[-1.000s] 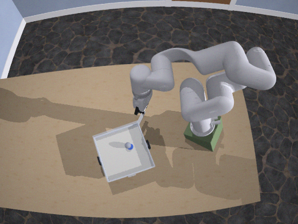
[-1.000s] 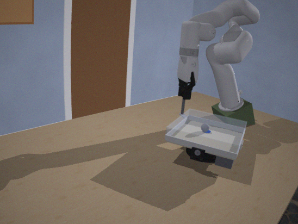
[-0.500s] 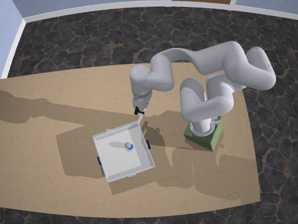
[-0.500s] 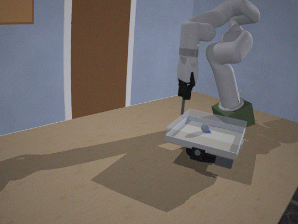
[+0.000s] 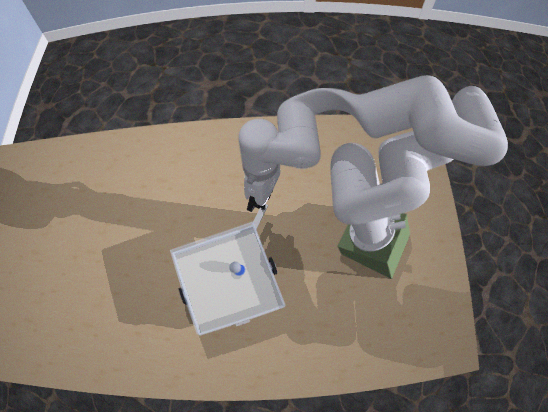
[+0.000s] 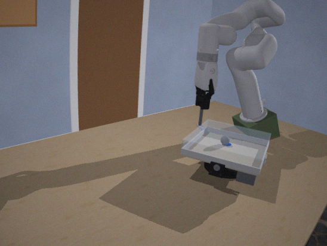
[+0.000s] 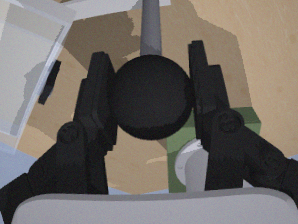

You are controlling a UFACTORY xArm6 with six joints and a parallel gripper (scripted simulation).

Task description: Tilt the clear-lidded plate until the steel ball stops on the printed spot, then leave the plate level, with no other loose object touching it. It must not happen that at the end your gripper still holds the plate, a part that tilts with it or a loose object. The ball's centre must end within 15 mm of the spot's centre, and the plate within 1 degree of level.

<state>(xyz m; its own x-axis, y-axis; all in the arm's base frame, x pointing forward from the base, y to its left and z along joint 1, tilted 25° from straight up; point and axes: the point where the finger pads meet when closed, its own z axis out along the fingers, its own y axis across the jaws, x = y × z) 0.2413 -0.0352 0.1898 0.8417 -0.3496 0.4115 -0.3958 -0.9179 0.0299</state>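
Observation:
The clear-lidded plate (image 5: pixel 227 277) is a shallow white square tray on a dark pivot base (image 6: pixel 222 171); it also shows in the exterior view (image 6: pixel 225 146). The steel ball (image 5: pixel 235 267) rests on the edge of the blue printed spot (image 5: pixel 241 270), near the plate's middle; the ball (image 6: pixel 224 139) covers most of the spot. A grey handle rod (image 5: pixel 259 217) rises from the plate's far corner and ends in a black knob (image 7: pixel 152 96). My gripper (image 7: pixel 151 65) is shut on that knob, above the corner. The plate looks near level.
The arm's green base block (image 5: pixel 375 247) stands on the table to the right of the plate. The table's edge runs close by on the right, with stone floor beyond it.

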